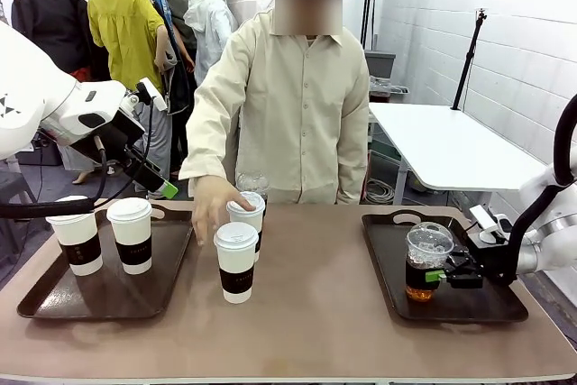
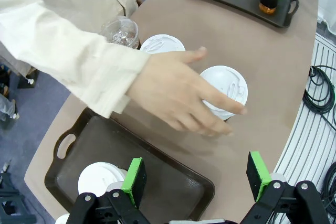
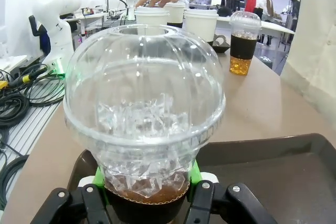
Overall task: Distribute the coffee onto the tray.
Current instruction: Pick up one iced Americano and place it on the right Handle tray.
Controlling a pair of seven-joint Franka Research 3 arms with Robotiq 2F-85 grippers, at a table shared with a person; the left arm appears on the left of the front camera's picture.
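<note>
Standing on the right tray (image 1: 469, 306), a dome-lidded cup (image 1: 426, 254) is clamped by the right gripper (image 1: 437, 275). The left gripper (image 2: 196, 177) is held open, empty.

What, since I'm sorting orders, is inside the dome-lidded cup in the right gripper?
Ice and amber drink show through the dome-lidded cup, gripped by the right gripper. Its dark sleeve hides the middle.

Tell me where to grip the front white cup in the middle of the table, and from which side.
Probably best to grip the cup around its dark sleeve, coming in level from the robot's near side. It stands upright and tapers downward, the sleeve gives a firm band, and the person's hand is at its far side, by the lid.
</note>
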